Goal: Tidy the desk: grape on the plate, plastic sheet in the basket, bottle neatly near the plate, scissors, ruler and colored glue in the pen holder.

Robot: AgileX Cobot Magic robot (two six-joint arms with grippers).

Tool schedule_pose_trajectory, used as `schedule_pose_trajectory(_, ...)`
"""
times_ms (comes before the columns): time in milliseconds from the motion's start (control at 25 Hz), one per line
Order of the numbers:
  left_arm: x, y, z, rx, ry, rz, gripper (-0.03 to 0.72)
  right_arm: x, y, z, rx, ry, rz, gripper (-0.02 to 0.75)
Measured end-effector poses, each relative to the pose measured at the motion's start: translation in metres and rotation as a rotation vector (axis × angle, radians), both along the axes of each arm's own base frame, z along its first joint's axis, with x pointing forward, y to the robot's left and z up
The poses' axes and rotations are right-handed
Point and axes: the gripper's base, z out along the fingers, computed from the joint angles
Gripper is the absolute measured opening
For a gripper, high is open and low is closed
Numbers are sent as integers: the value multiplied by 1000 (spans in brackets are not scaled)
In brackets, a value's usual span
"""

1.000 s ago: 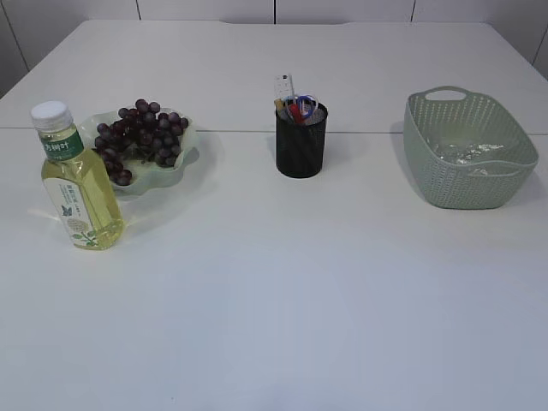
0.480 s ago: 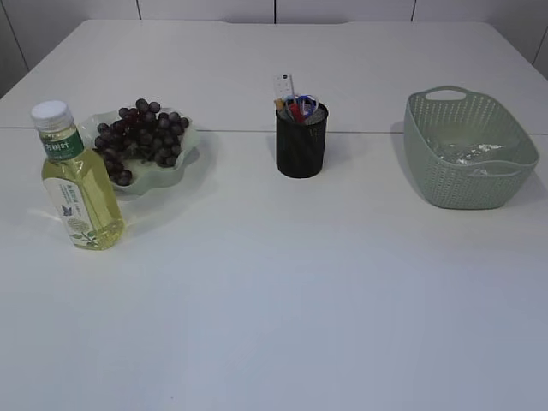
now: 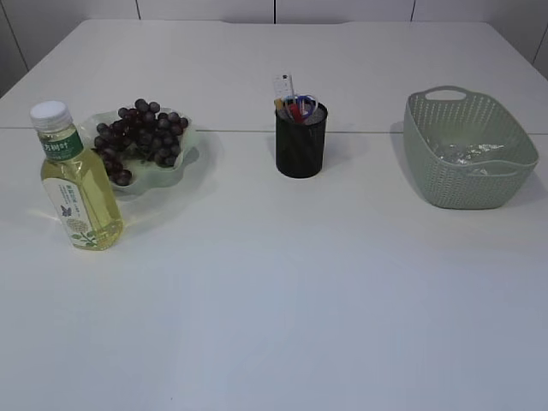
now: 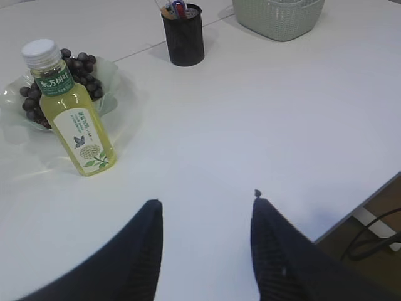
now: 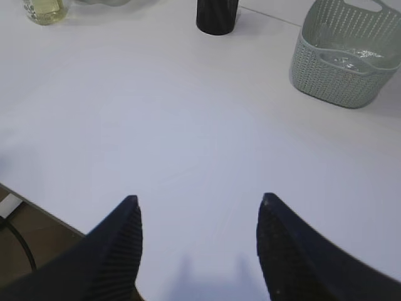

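Nearest the cameras, the left gripper (image 4: 203, 204) is seen in the left wrist view with its two dark fingers spread apart and nothing held between them, poised above the white table (image 3: 282, 291) close to its front edge. In the right wrist view the right gripper (image 5: 197, 199) is likewise shown with its fingers parted and empty over the bare tabletop. Neither gripper is seen in the exterior view. Further in, on the left side of the table, the bottle (image 3: 74, 180) of yellow liquid is found standing upright with its white cap on, just in front of the plate (image 3: 190, 147) and slightly to its left. On that pale green, wavy-edged plate the grape (image 3: 141, 137) bunch is laid, dark purple and piled toward the middle. At about the same depth, in the middle of the table, the black mesh pen holder (image 3: 300, 141) is placed upright, and the scissors (image 3: 301, 108) with blue handle loops, the ruler (image 3: 283, 86) and a red item taken to be the colored glue (image 3: 295, 111) are seen poking from its top. To the right, well apart from the holder, the grey-green woven basket (image 3: 467, 184) is set, with the crumpled clear plastic sheet (image 3: 467, 154) lying inside it.
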Motion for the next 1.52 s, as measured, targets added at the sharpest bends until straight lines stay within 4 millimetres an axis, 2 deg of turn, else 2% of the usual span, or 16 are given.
schedule_pose_trajectory(200, 1, 1, 0, 13, -3, 9, 340, 1, 0, -3, -1, 9, 0, 441)
schedule_pose_trajectory(360, 1, 2, -14, 74, 85, 15, 340, 2, 0, -3, -2, 10, -3, 441)
schedule_pose_trajectory(920, 2, 4, -15, 63, 95, 58, 340, 2, 0, -3, 1, 12, -27, 441)
schedule_pose_trajectory(1040, 2, 3, -15, 57, 99, 130, 340, 4, 1, -3, 2, 12, -101, 441)
schedule_pose_trajectory(1280, 2, 1, -15, 43, 107, 400, 340, 6, 2, -3, 2, 12, -194, 441)
schedule_pose_trajectory(1520, 2, 1, -15, 42, 107, 428, 340, 6, 2, -3, 4, 12, -197, 441)
